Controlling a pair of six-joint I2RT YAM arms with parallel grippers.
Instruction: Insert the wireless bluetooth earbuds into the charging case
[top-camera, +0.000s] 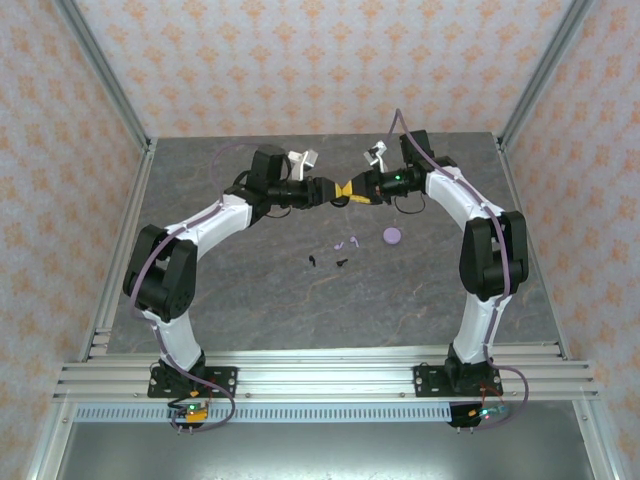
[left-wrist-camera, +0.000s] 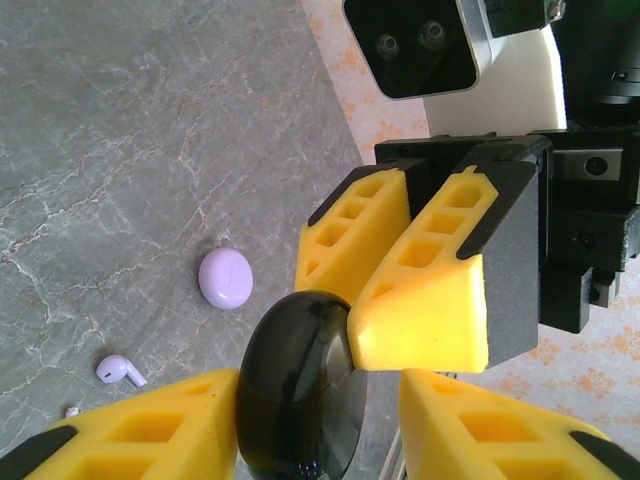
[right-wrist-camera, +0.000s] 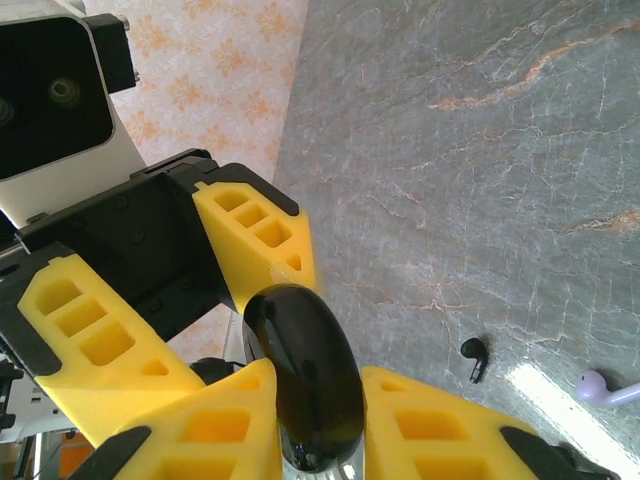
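Two robot arms met in mid-air above a grey marble-patterned table (top-camera: 250, 290), sharing one small object between them. That object was a glossy, rounded black charging case (left-wrist-camera: 290, 390), held edge-up off the surface.

The right gripper (right-wrist-camera: 318, 380) had its yellow fingers pressed against both faces of the case, clamping it. The left gripper (left-wrist-camera: 320, 385) straddled the same case with its jaws parted: one finger touched it and a gap showed beside the other, so it did not appear to be squeezing.

This was probably a hand-over, or one arm steadying the case so its lid could be worked (whether the lid was open could not be told).

The earbuds lay loose on the table below, well apart from the raised case. The two lavender earbuds (top-camera: 354, 240) sat close together, with the two black earbuds (top-camera: 313, 261) just nearer the arm bases. A lavender case (top-camera: 393, 236) rested beside them, lid down.
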